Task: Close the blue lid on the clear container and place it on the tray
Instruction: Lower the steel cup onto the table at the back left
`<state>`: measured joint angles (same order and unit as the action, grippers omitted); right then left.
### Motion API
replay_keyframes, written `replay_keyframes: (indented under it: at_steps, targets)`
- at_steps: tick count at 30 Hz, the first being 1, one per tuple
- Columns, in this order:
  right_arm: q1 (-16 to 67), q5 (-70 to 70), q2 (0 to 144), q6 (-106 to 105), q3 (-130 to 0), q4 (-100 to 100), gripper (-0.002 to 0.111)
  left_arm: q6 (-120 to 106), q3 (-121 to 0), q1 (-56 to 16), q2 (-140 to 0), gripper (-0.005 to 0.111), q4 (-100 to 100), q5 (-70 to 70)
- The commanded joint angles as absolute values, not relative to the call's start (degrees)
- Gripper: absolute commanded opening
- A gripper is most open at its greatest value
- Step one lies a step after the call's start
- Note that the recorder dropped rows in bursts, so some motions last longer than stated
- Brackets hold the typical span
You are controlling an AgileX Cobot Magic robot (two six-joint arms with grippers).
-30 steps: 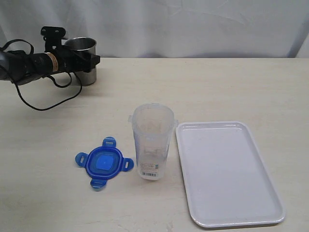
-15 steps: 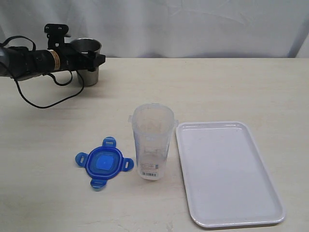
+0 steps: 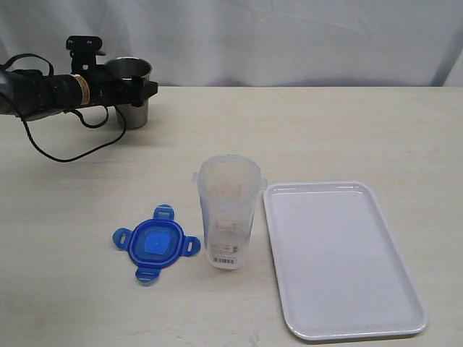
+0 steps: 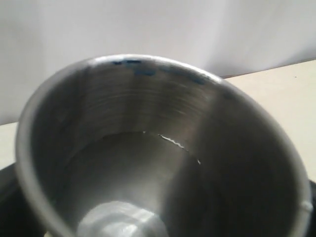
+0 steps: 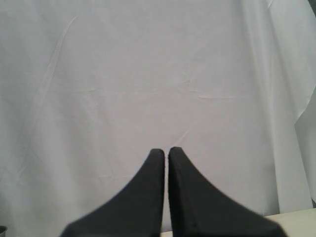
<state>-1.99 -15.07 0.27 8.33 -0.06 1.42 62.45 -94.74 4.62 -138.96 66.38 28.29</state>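
The blue lid [image 3: 155, 244] lies flat on the table, just left of the clear container [image 3: 228, 213]. The container stands upright and open-topped beside the left edge of the white tray [image 3: 340, 253]. My left gripper [image 3: 145, 85] is far back at the left, its fingers reaching either side of a steel cup [image 3: 130, 90] that stands on the table. That cup [image 4: 148, 148] fills the left wrist view, so whether the fingers press on it does not show. My right gripper [image 5: 166, 150] is shut on nothing and faces the white curtain; the exterior view does not show it.
A black cable [image 3: 72, 148] loops on the table under the left arm. A white curtain [image 3: 289, 36] hangs along the back edge of the table.
The left gripper and the steel cup have shifted slightly right. The lid, container and tray have not moved.
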Motion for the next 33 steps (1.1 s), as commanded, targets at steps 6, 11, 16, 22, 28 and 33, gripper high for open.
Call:
replay_keyframes:
  at_steps: [6, 11, 16, 22, 28, 33]
  targets:
    - [-1.8, -15.1, 0.0, 8.6, 0.0, 1.3, 0.004, 63.0, -95.1, 4.3, -138.3, 0.085, 66.6, 28.8]
    - [-1.8, -15.1, 0.0, 8.6, 0.0, 1.3, 0.004, 63.6, -95.1, 4.3, -138.1, 0.085, 66.5, 28.8]
    - [-1.8, -15.1, 0.0, 8.6, 0.0, 1.3, 0.004, 63.6, -95.1, 4.3, -138.1, 0.085, 66.6, 28.8]
    - [-1.8, -15.1, 0.0, 8.6, 0.0, 1.3, 0.004, 66.1, -95.1, 4.3, -137.9, 0.095, 65.8, 29.0]
    - [-1.8, -15.1, 0.0, 8.6, 0.0, 1.3, 0.004, 66.1, -95.1, 4.3, -137.9, 0.094, 65.3, 28.9]
    - [-1.8, -15.1, 0.0, 8.6, 0.0, 1.3, 0.004, 66.0, -95.1, 4.3, -137.8, 0.094, 65.3, 28.1]
